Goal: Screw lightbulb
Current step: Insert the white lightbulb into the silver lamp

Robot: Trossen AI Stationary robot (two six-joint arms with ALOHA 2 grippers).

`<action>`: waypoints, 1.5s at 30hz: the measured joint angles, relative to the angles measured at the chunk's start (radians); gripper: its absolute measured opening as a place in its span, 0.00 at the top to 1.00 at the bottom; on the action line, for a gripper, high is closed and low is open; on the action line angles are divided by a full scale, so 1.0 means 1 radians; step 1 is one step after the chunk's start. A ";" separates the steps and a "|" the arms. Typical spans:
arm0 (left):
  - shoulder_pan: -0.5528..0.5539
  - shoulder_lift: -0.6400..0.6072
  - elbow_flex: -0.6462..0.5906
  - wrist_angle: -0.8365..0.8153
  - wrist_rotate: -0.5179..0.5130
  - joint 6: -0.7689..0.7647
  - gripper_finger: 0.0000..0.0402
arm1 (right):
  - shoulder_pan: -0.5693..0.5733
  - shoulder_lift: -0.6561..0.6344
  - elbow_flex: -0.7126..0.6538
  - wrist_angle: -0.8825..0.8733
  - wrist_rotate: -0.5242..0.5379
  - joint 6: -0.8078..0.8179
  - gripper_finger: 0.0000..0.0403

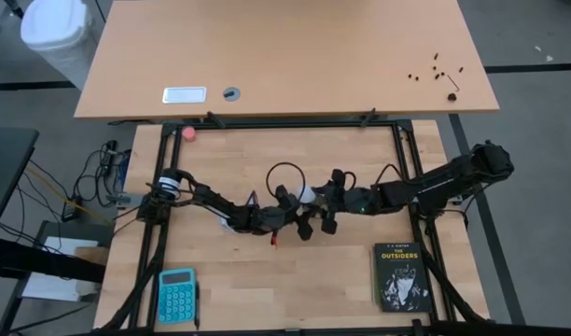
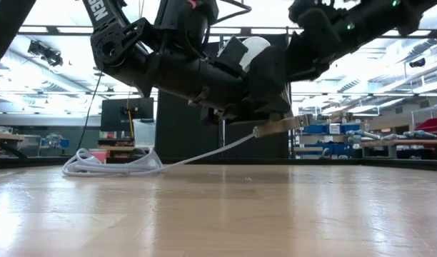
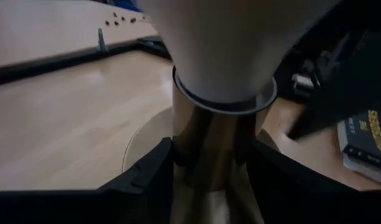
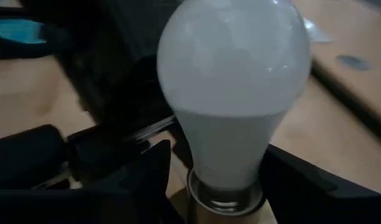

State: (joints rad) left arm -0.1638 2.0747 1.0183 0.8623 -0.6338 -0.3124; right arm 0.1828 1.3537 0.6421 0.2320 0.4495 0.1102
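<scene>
- The lightbulb (image 4: 234, 93) is held above the middle of the tabletop (image 1: 267, 271), between the two arms, its narrow end seated in a brass-coloured socket (image 3: 209, 149).
- The socket is clamped by the left tool (image 1: 284, 217), its fingers (image 3: 147, 177) closed against the metal sleeve.
- The right tool (image 1: 325, 207) is set about the bulb's neck; whether its fingers are pressing or just clear cannot be told.
- The bulb is judged light, hollow, smooth and slippery, and liable to crack if squeezed hard.
- A gentle grip on the tapering neck just above the base is judged best, since the wide globe gives little purchase.
- A white cord (image 2: 111, 163) trails from the socket onto the tabletop.
</scene>
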 joint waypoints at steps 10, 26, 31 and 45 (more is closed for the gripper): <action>0.001 0.000 0.000 -0.099 0.088 -0.018 0.53 | -0.068 -0.010 -0.166 0.222 -0.230 -0.012 0.22; 0.023 -0.002 0.000 -0.150 0.189 0.053 0.53 | -0.107 -0.014 -0.199 0.325 -0.297 -0.055 0.20; 0.022 -0.002 0.000 -0.149 0.192 0.076 0.53 | -0.147 -0.014 -0.217 0.414 -0.357 -0.033 0.20; 0.025 -0.002 0.000 -0.121 0.203 0.076 0.53 | -0.170 -0.014 -0.297 0.572 -0.408 -0.008 0.29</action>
State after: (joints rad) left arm -0.1393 2.0731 1.0187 0.7414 -0.4309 -0.2369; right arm 0.0124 1.3396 0.3454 0.8036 0.0411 0.1020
